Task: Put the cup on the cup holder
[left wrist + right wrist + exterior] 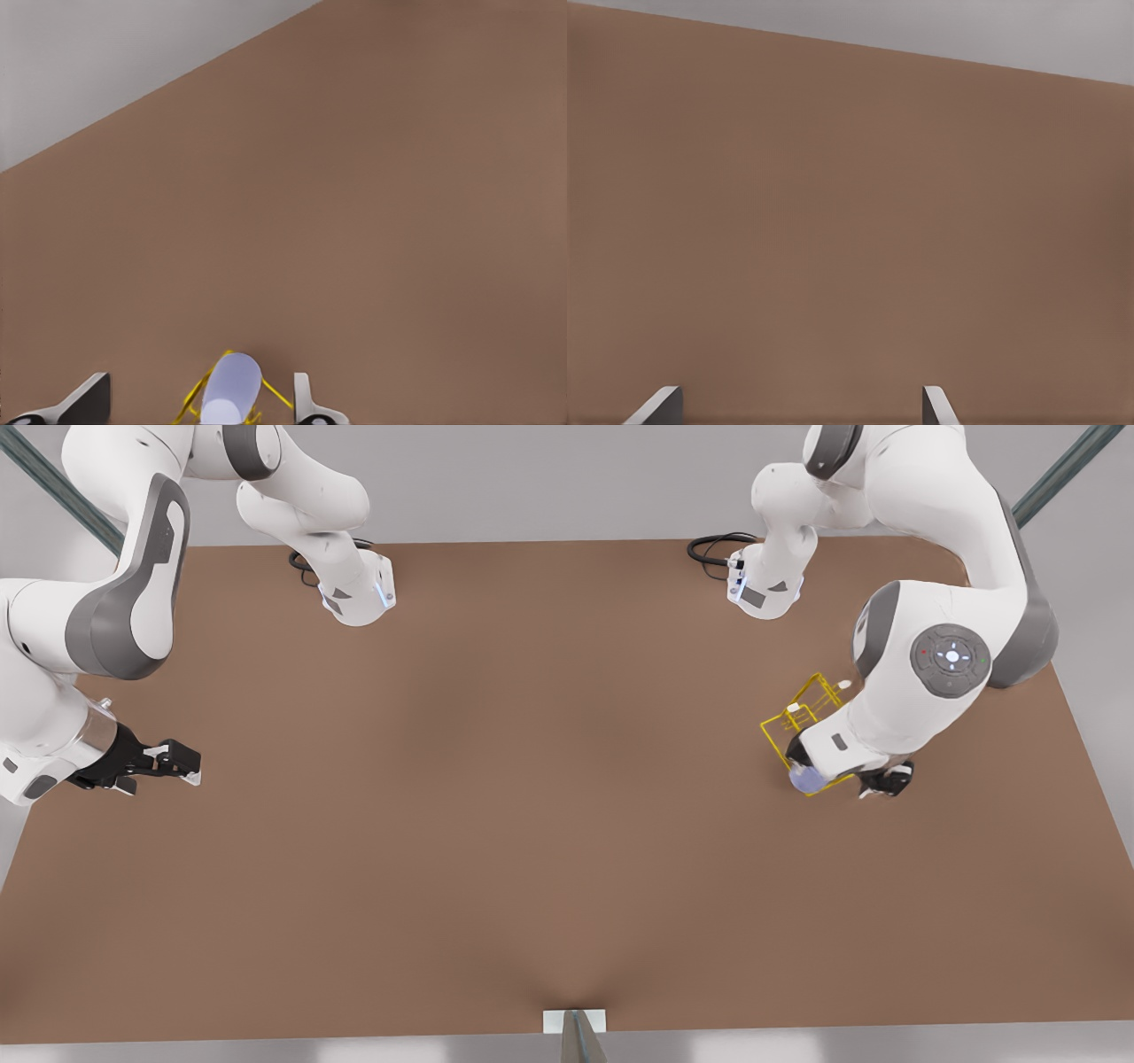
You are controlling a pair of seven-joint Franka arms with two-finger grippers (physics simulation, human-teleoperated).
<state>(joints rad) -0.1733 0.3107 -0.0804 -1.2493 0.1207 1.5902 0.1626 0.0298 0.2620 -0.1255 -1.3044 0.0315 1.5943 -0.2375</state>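
Left gripper, fingers spread, straddles the smooth lavender cup resting on the yellow wire cup holder. Right gripper waits open above the brown table.

No text, no labels — nothing readable

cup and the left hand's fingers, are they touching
Apart. In the left wrist view the cup sits on the cup holder between the left hand's open fingers, with brown table showing on both sides.

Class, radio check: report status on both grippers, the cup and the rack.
Left gripper open around the cup at the cup holder. Right gripper open, waiting apart over bare table. Nothing in the way.
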